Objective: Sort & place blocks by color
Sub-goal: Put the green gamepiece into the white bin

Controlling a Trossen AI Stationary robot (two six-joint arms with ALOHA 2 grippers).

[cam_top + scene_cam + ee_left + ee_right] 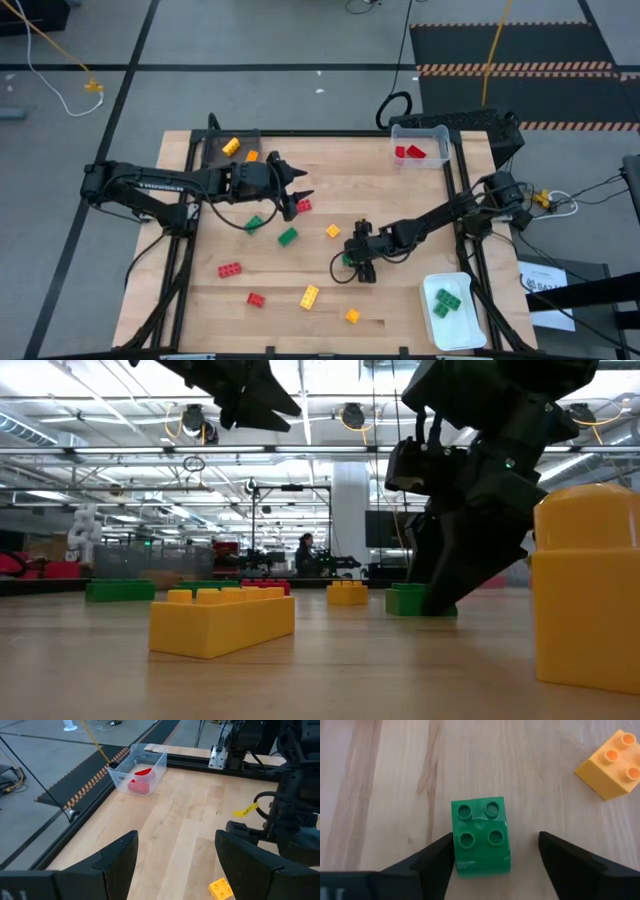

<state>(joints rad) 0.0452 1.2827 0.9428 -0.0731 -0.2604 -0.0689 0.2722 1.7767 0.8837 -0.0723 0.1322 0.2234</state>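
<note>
My right gripper [495, 840] is low over the table, tipped down and open, astride a green block [481, 836] that sits studs up on the wood [347, 260]. A yellow block [612, 765] lies just beyond it. My left gripper [302, 185] hovers open and empty above the table's middle left. Below it lie a red block [303, 205] and two green blocks [254, 223], [288, 236]. More loose red blocks [230, 269] and yellow blocks [310, 296] lie toward the near edge. My right gripper has one finger [437, 855] right at the green block's side [454, 845]; I cannot tell whether it touches. The other finger [560, 855] stands clear of the opposite side. The fingers slant down from above. The block rests flat on the table.
A dark tray [212, 152] at the far left holds yellow and orange blocks. The clear tray [420, 132] at the far right holds red ones. The white tray [455, 325] at the near right holds green ones. A yellow block [352, 316] lies by the near edge.
</note>
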